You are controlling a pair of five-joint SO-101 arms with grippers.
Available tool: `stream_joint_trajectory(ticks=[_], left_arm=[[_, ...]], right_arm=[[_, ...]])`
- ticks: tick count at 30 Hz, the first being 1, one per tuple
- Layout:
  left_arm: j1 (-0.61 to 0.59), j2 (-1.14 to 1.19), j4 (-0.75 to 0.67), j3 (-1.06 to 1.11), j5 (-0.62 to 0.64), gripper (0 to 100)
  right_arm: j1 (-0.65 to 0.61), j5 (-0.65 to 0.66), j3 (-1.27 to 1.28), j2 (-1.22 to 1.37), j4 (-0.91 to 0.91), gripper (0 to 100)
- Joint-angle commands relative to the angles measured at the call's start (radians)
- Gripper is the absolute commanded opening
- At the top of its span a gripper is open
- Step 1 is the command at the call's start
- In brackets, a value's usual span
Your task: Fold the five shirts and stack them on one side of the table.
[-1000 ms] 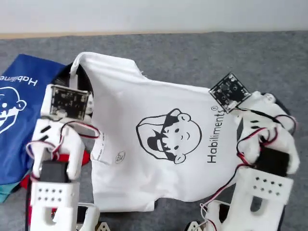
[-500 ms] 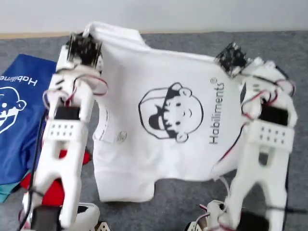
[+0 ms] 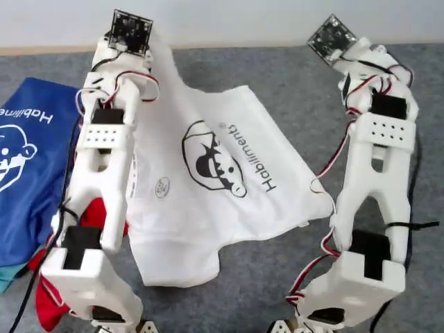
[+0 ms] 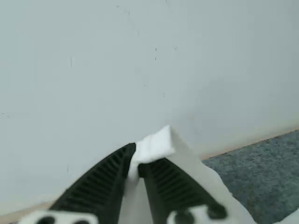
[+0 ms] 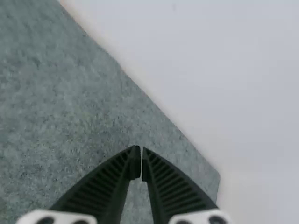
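High view: white shirt (image 3: 208,208) sprawls skewed across the middle of the table (image 3: 277,83), one corner raised at the far edge.
Left gripper (image 4: 138,156): clamped tight on that corner, a small tab of cloth poking past the tips.
Right gripper (image 5: 138,158): closed at the far edge, nothing between the jaws.
Risk: held by one corner alone, the shirt could bunch or slip free under any pull.

The grey, felt-like tabletop (image 3: 277,83) spreads across the high view. At twelve o'clock a thin tan strip (image 3: 41,50) runs along its far edge, touching a plain pale wall (image 3: 236,21) rising behind it.
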Motion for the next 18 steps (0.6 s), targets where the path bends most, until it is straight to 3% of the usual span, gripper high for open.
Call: stream_joint_trajectory(ticks=[1,7,13,18], left_arm=[[0.002,-0.005,0.058,-0.061,-0.005,0],[-0.018,-0.002,0.259,-0.059,-0.005,0],[-0.011,-0.005,0.643,-0.059,-0.005,0],[-0.026,0.005,0.895,-0.058,-0.009,0]], right_arm=[[-0.015,-0.026,-0.068,-0.007,0.056,0.9],[-0.047,-0.16,-0.074,0.051,0.219,0.9],[-0.111,-0.354,-0.074,0.125,0.305,0.9],[-0.18,-0.385,-0.075,0.165,0.282,0.9]])
